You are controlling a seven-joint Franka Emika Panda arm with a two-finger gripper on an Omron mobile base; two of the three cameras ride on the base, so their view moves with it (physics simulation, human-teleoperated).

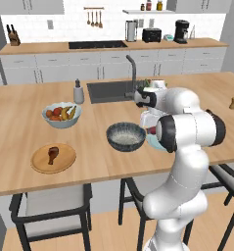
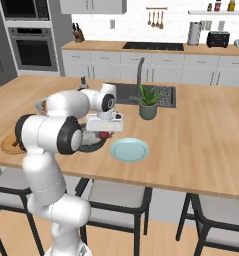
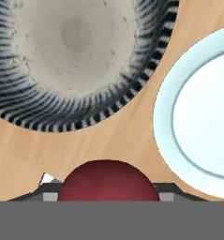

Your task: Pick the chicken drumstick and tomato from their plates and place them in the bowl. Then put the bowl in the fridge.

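Observation:
My gripper (image 3: 108, 193) is shut on the tomato (image 3: 108, 180), a small red ball (image 2: 105, 134) held just above the counter. It hangs between the dark grey-blue bowl (image 3: 76, 56) and the empty light-blue plate (image 3: 202, 112). The bowl (image 1: 126, 136) has nothing in its pale speckled inside, and my arm partly hides it in the right base view. The blue plate (image 2: 129, 149) lies just right of the hand. The reddish-brown drumstick (image 1: 53, 154) lies on the tan wooden plate (image 1: 40, 164) at the counter's front left. The fridge is partly in view.
A light-blue bowl of mixed fruit (image 1: 62, 114) and a soap dispenser (image 1: 78, 92) stand behind the wooden plate. The sink (image 1: 111, 91) with its faucet (image 1: 132, 73) is behind the bowl, with a potted plant (image 2: 148, 102) beside it. Stools (image 1: 50, 206) stand along the counter's front edge.

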